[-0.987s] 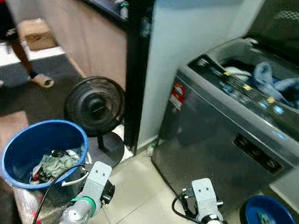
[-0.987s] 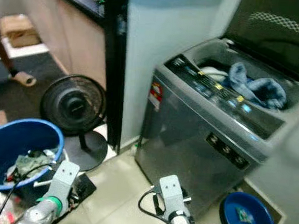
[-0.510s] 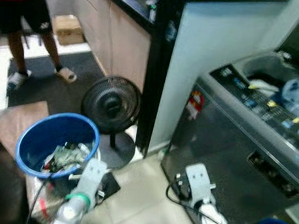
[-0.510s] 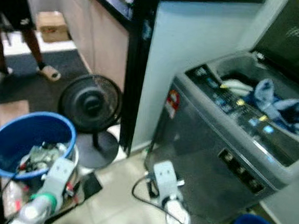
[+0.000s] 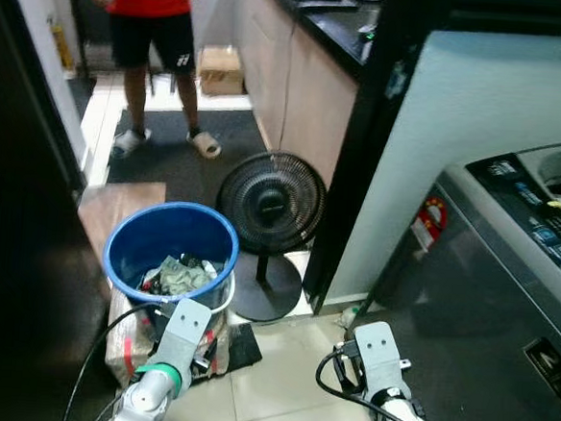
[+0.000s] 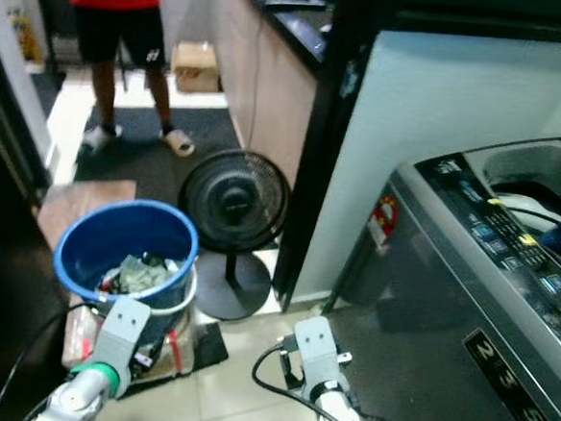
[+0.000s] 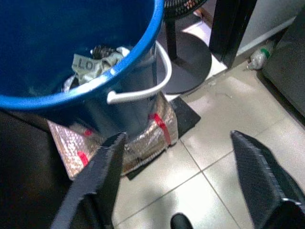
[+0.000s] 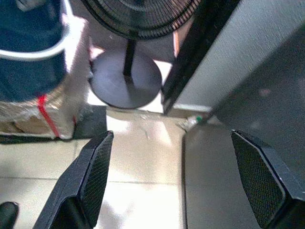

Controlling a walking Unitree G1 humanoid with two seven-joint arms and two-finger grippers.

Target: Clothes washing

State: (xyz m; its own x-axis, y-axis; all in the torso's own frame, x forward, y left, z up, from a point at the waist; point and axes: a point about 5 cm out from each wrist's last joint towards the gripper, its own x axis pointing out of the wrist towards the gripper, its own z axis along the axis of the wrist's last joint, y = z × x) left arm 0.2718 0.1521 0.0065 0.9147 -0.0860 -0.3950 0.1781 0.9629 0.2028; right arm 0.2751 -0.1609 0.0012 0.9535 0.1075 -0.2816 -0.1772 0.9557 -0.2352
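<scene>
- Left eye view: your blue laundry bucket (image 5: pixel 171 251) with crumpled clothes (image 5: pixel 178 274) stands on a foil-wrapped bundle (image 5: pixel 128 330) on the tiled floor, just beside the black pedestal fan (image 5: pixel 270 202). The top-load washing machine (image 5: pixel 506 284) is at the floor's right edge. A person (image 5: pixel 153 28) in a red shirt stands far back.
- Left wrist view: your left gripper (image 7: pixel 183 183) has fingers spread wide, empty, near the bucket's white handle (image 7: pixel 143 90).
- Right wrist view: your right gripper (image 8: pixel 183 176) is also spread, empty, over tiles by the fan's base (image 8: pixel 125 78).
</scene>
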